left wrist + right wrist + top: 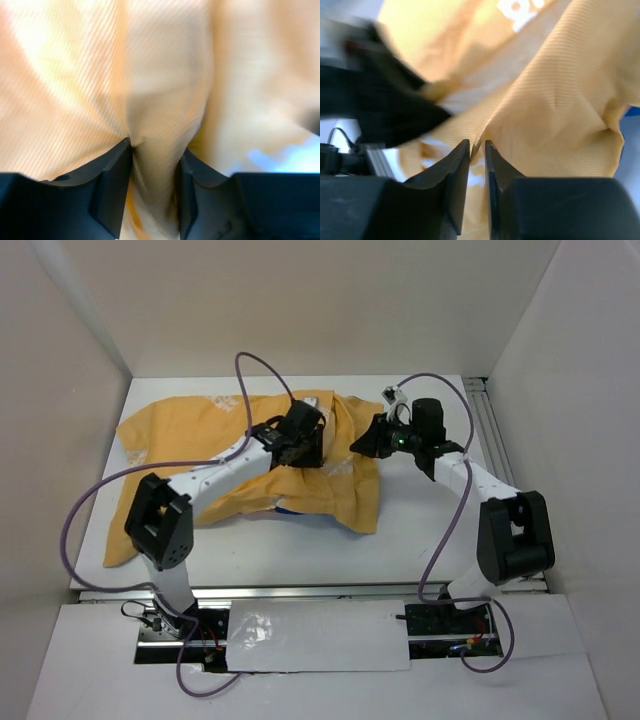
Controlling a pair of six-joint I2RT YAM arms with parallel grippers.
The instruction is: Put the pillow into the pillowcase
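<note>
The mustard-orange pillowcase (190,435) lies spread over the left and middle of the table, with a sliver of its blue face (290,510) showing at the near edge. The pillow is hidden. My left gripper (300,450) is partly open around a bunched fold of the orange cloth (155,150). My right gripper (372,440) is opening at the cloth's right edge (477,147), with white lettering (520,12) visible beyond.
White walls enclose the table on the left, back and right. A metal rail (490,430) runs along the table's right side. Purple cables (260,365) loop above both arms.
</note>
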